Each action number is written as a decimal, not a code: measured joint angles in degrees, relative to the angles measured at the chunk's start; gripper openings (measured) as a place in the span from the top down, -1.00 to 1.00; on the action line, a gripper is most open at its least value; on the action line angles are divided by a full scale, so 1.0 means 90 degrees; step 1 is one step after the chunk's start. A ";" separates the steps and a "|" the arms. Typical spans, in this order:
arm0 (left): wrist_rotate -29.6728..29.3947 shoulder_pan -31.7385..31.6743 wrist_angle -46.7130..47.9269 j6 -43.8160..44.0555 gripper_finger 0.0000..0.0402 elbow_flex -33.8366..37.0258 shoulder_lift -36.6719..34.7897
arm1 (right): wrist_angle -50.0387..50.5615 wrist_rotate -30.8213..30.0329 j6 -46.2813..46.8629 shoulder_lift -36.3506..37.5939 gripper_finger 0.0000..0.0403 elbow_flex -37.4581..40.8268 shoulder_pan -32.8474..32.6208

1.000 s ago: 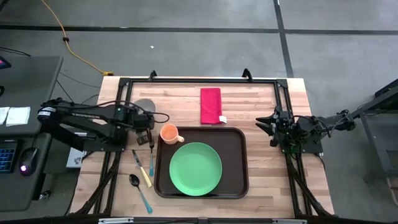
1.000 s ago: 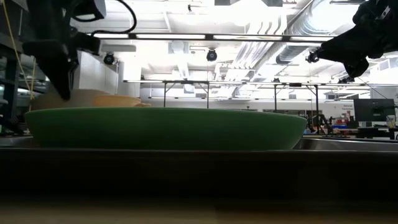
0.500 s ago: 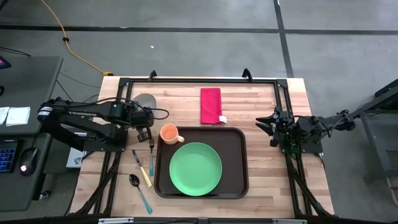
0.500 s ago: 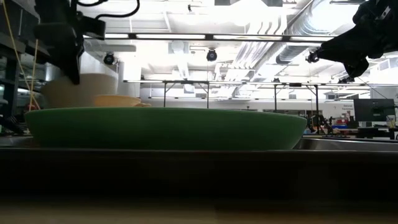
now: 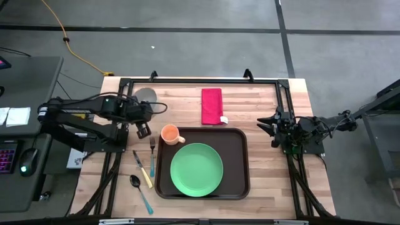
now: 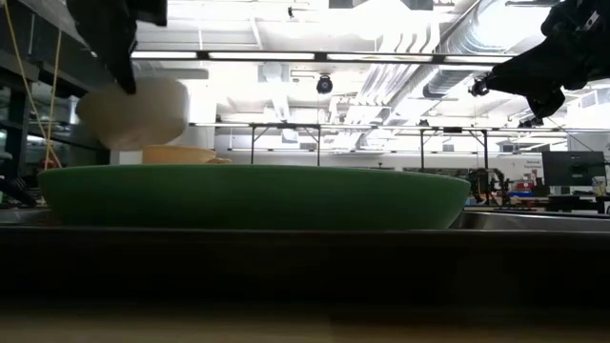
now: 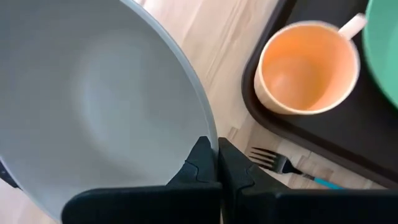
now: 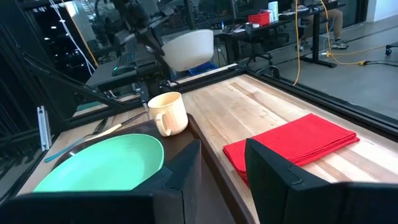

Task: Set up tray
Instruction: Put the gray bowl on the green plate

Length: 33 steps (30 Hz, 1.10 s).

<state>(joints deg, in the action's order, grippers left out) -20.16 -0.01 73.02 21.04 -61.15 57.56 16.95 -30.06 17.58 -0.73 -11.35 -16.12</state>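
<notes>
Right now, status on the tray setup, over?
Left gripper shut on white bowl, lifted. Right gripper open, idle. Tray holds green plate, orange mug.

Overhead, table-level, two wrist views

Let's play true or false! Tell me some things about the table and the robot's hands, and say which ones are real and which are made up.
1. The left hand is pinching the rim of a pale bowl. True.
2. The bowl is sitting flat on the table. False: it is lifted in the air, beside the tray.
3. The orange cup is on the tray with the green plate. True.
4. The red napkin lies on the green plate. False: it lies on the bare wood behind the tray.
5. The right hand is holding the fork. False: it is open and empty, off to the side.
</notes>
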 joint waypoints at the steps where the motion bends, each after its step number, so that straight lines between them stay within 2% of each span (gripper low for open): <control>1: -0.0004 0.0000 0.0053 0.0000 0.91 -0.0107 0.0000 | 0.0000 0.0000 -0.0004 -0.0002 0.49 0.0000 0.0000; 10: -0.0149 0.0000 0.0094 -0.0317 0.91 -0.0864 0.0311 | -0.0002 0.0000 0.0013 -0.0002 0.49 0.0000 0.0000; 24: 0.0266 0.0000 0.0157 -0.1326 0.91 -0.2440 0.1835 | -0.0032 0.0000 0.0001 -0.0002 0.49 0.0000 0.0001; 33: 0.0546 0.0002 0.0223 -0.1644 0.91 -0.3118 0.2456 | -0.0039 0.0000 -0.0004 -0.0001 0.49 0.0000 0.0001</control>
<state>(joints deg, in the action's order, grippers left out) -15.24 0.01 75.02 6.24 -89.21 79.66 16.60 -30.06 17.54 -0.74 -11.35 -16.11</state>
